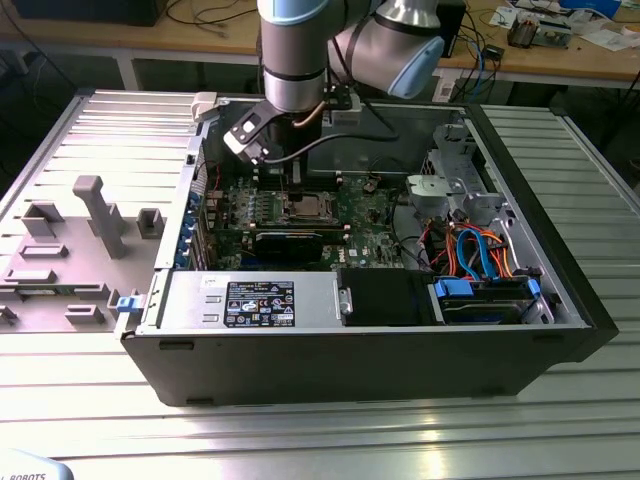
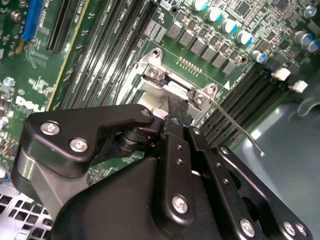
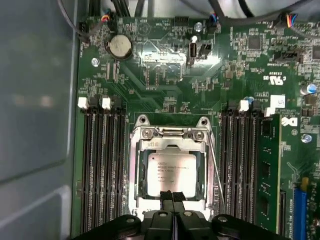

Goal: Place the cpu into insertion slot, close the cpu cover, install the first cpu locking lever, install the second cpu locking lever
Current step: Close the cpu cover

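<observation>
Gripper (image 3: 172, 195) pressed together, black, over silvery square cpu cover (image 3: 138, 172), grey cpu (image 3: 172, 167) seated.

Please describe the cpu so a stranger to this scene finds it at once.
In the open computer case, on the green motherboard, find the insertion slot between two banks of black memory slots. The cpu is the flat silvery square in it; its neighbours are narrow strips.

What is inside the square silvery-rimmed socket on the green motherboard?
A flat silvery-grey square chip lies in it, framed by a thin silvery metal cover. The black end effector hides one edge; what lies beneath the chip cannot be seen.
</observation>
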